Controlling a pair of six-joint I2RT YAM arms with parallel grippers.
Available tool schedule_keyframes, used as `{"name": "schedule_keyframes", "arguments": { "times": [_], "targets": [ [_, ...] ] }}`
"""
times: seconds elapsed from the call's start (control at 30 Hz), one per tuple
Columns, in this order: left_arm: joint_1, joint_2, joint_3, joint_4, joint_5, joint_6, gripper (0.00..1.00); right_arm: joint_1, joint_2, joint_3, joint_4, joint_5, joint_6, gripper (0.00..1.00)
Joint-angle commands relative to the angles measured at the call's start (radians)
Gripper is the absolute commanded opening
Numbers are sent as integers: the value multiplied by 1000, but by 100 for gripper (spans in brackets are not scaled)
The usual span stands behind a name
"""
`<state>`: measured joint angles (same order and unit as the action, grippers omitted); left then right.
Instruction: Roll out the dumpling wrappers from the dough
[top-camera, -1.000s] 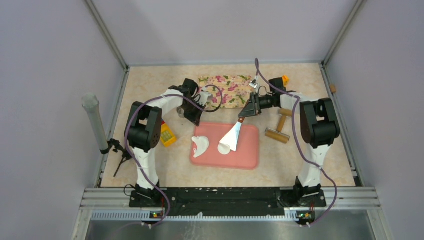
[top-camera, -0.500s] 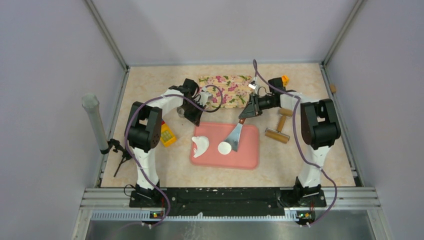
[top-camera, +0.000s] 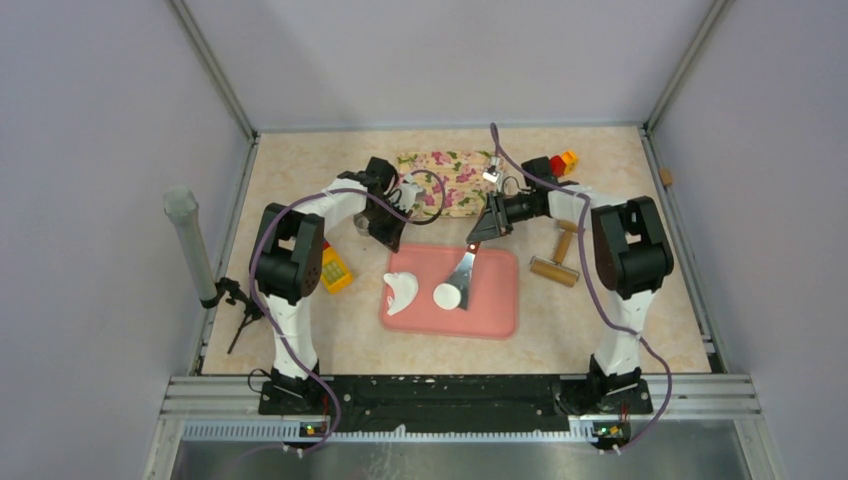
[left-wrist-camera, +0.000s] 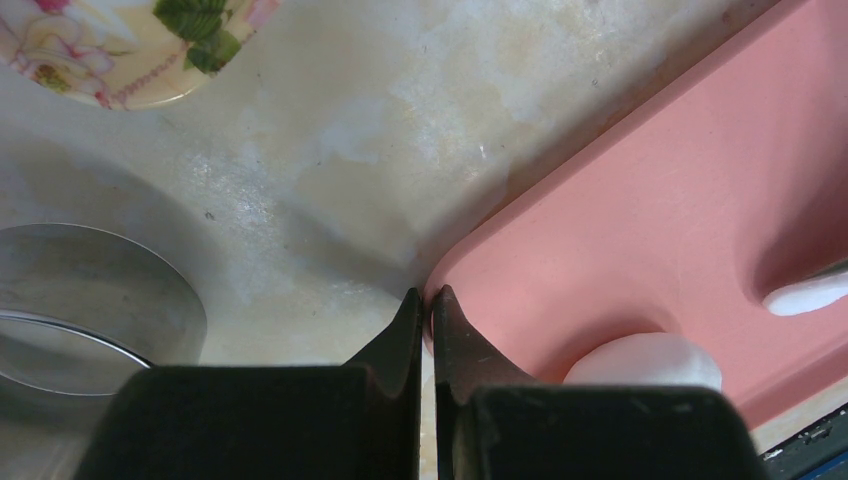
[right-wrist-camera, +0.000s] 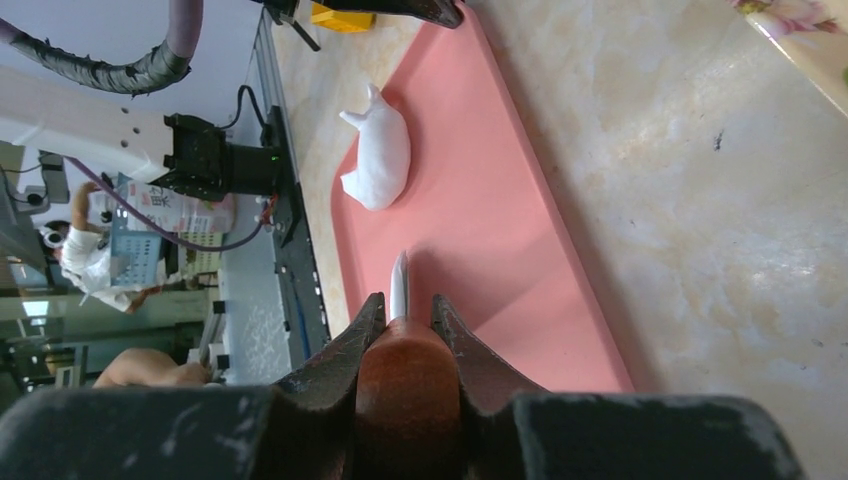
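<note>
Working the silver-bladed spatula (top-camera: 463, 268) with the red-brown wooden handle against the small round white dumpling wrapper (top-camera: 447, 296), near the middle of the pink rectangular mat (top-camera: 497, 305). Grips the handle firmly in the right gripper (right-wrist-camera: 405, 312), blade tip meeting the disc's far-right edge. Best to lay the blade flat and low, ease under that edge, and avoid gouging or folding. Steer clear of the irregular white dough sheet (top-camera: 402, 291) just beside it. Leaves the left gripper (left-wrist-camera: 427, 300) pinched closed on the mat's rim at its far-left corner, beside the silver metal ring cutter (left-wrist-camera: 90, 325); press down there should the mat slide.
</note>
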<state>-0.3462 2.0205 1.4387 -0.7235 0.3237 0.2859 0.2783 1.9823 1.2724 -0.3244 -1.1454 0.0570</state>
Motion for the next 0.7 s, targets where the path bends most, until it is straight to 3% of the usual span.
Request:
{"name": "schedule_keyframes", "arguments": {
  "times": [0.0,0.23,0.43,0.67],
  "targets": [
    [-3,81,-20,69,-88,7,0,-2,-3,44,58,-100,70,0],
    [-3,82,-19,68,-87,9,0,-27,-59,38,91,-144,111,0],
    [4,65,-34,82,-66,13,0,-73,-87,121,-38,-24,2,0],
    [24,53,-42,88,-34,13,0,-161,-59,239,29,44,120,0]
  ]
}}
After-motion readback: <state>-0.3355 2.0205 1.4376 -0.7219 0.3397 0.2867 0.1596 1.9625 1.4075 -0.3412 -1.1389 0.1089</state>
